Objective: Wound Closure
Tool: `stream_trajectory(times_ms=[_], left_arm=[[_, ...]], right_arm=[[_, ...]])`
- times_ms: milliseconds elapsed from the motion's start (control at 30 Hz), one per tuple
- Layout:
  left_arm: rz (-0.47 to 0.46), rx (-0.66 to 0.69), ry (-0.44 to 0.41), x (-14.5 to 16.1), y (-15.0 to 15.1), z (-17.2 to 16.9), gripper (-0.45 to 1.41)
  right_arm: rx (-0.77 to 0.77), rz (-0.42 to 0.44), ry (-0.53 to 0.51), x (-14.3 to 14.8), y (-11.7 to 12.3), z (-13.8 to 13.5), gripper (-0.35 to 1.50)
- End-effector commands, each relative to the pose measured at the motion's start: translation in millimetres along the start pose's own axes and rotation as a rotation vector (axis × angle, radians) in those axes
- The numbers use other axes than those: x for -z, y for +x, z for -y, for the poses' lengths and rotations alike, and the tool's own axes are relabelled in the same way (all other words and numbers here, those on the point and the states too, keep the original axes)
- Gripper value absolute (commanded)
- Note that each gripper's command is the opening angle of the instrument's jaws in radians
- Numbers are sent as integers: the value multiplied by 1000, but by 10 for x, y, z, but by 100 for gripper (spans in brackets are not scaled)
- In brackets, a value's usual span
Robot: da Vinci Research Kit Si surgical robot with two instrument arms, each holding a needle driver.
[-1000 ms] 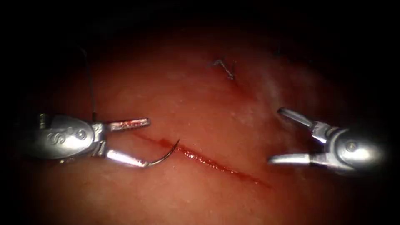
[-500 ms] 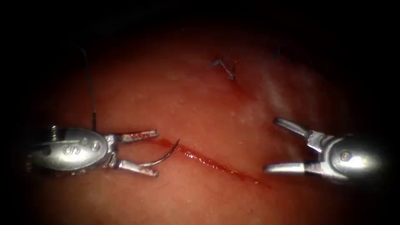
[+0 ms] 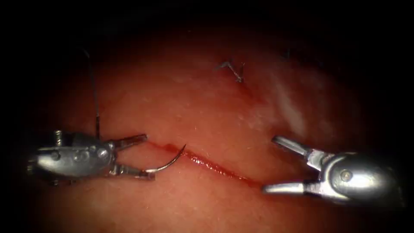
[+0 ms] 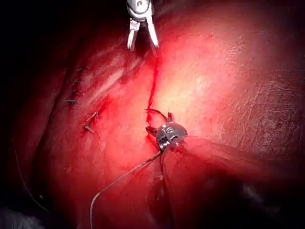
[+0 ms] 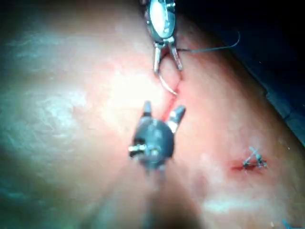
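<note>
The tissue [image 3: 207, 116] carries a red cut [image 3: 215, 167] that slants down to the right. The curved needle [image 3: 170, 163] lies over the cut's left end with its point bare and turned upward. I cannot tell whether any of it is in the tissue. My left tool [image 3: 149, 156] is open around the needle's tail, its lower jaw touching that tail. Dark thread [image 3: 95, 108] rises from behind this tool. My right tool [image 3: 268, 164] is open and holds nothing at the cut's right end. The right wrist view shows the needle [image 5: 167, 88] between the left tool [image 5: 167, 70] and the right tool [image 5: 163, 108].
A finished stitch with short cut ends [image 3: 235, 71] sits beyond the cut, toward the far side. Red fluid lines the cut. In the left wrist view the thread [image 4: 119, 179] trails away from the left tool [image 4: 159, 123], and more stitches [image 4: 88, 121] lie beside the cut.
The left tool has dropped a little, rolled and narrowed its jaws around the needle's tail. The right tool has moved left and down toward the cut's right end. The needle has stayed put.
</note>
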Motion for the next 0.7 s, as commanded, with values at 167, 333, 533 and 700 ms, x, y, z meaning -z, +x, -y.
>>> stream_trajectory(times_ms=[167, 333, 533, 700], left_arm=[[60, -16, 3, -20, -5, -10, 37], [82, -22, -14, -27, -8, -16, 35], [81, -21, -15, -28, -8, -18, 29], [87, -24, -15, -28, -9, -19, -8]], right_arm=[[0, 2, -1, -11, 0, 1, 123], [-1, 5, -2, -14, 1, 1, 123], [-1, 5, 1, -17, 2, 1, 123], [-1, 7, 2, -21, 2, 1, 123]])
